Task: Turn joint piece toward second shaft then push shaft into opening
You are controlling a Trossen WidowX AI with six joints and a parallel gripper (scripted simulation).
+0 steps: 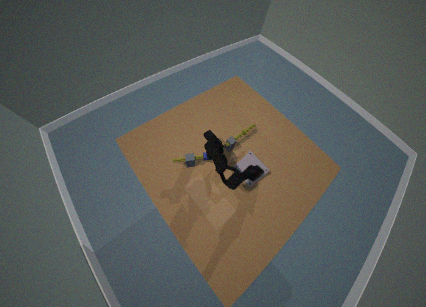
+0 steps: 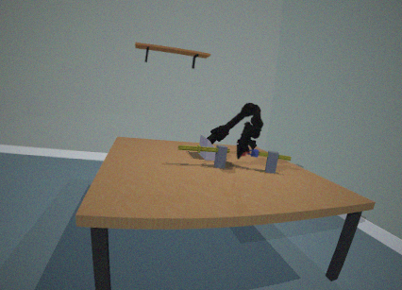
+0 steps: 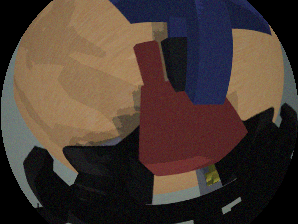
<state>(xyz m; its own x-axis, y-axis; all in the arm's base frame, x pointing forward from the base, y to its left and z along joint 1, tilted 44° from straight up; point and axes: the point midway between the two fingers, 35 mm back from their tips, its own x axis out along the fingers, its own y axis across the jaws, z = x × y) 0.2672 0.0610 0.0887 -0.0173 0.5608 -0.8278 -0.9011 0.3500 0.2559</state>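
My gripper (image 2: 242,153) (image 3: 173,116) is shut on the red joint piece (image 3: 182,127), whose wide end faces the bottom of the wrist view. The piece is hinged to a blue yoke (image 1: 205,156) (image 2: 255,153) (image 3: 212,55) on the end of the fixed shaft (image 1: 178,160) (image 2: 285,157), which its grey block (image 1: 190,160) (image 2: 271,162) carries. The second, yellow shaft (image 1: 246,132) (image 2: 193,148) (image 3: 212,176) passes through another grey block (image 1: 230,142) (image 2: 220,158). Its end shows below the joint piece in the wrist view. The arm hides the joint piece in the top view; its exact alignment is unclear.
The arm's pale base plate (image 1: 248,162) (image 2: 203,142) stands on the wooden table (image 1: 280,197) (image 2: 189,196), close to the second shaft's block. The arm arches over the joint. A wooden shelf (image 2: 172,50) hangs on the wall, far from the arm.
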